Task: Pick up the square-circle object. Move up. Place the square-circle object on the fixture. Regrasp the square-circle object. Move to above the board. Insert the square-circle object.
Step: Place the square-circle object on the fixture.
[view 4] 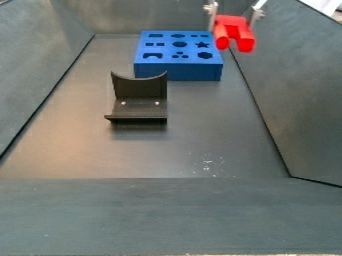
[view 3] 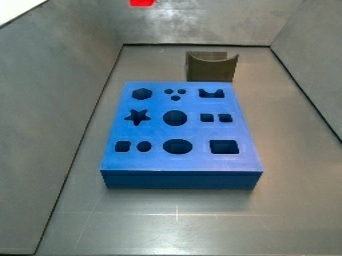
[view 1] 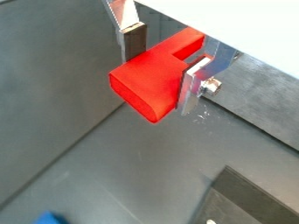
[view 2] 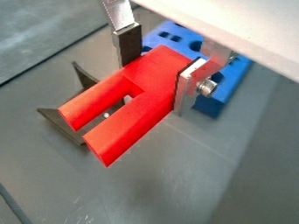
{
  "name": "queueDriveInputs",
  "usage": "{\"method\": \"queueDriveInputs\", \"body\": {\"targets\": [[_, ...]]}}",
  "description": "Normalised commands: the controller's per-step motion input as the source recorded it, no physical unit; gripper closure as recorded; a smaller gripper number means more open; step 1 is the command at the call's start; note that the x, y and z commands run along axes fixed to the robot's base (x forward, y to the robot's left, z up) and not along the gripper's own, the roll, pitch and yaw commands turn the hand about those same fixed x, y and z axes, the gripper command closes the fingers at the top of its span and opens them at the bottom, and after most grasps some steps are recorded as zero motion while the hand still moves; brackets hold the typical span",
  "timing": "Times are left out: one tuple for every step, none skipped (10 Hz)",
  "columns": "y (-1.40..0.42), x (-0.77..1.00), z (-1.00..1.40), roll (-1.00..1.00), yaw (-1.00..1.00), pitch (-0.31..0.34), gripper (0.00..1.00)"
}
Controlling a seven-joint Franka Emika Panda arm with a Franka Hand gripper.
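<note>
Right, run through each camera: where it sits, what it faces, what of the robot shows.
Wrist view: on the arm, facing the floor; hand shut on the square-circle object.
Wrist view: facing hand, fixture, board.
Side view: past the board, facing the fixture.
Side view: high, opposite end; hand at top.
All share the red object.

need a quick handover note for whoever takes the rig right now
Gripper: jaws shut on the square-circle object, raised off the floor, as a side view shows.
Fixture: empty, on the floor nearer the camera than the board in that side view.
Board: holes show nothing inserted.
Done: pick up and lift.
Left: place the piece on the fixture, regrasp, move above the board, insert.
</note>
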Motion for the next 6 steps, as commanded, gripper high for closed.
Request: {"method": "queueDriveInputs", "body": {"targets": [[-0.24, 1.00, 0.04, -0.11, 0.31, 0.067, 1.00], [-0.23, 1.00, 0.04, -0.11, 0.20, 0.085, 1.00], [-0.21, 1.00, 0.04, -0.11, 0.11, 0.101, 1.00], [-0.19, 1.00, 0.03, -0.11, 0.07, 0.117, 1.00], [-0.17, 1.00, 0.03, -0.10, 0.04, 0.127, 1.00], [-0.16, 1.00, 0.03, -0.09, 0.03, 0.135, 1.00]]}}
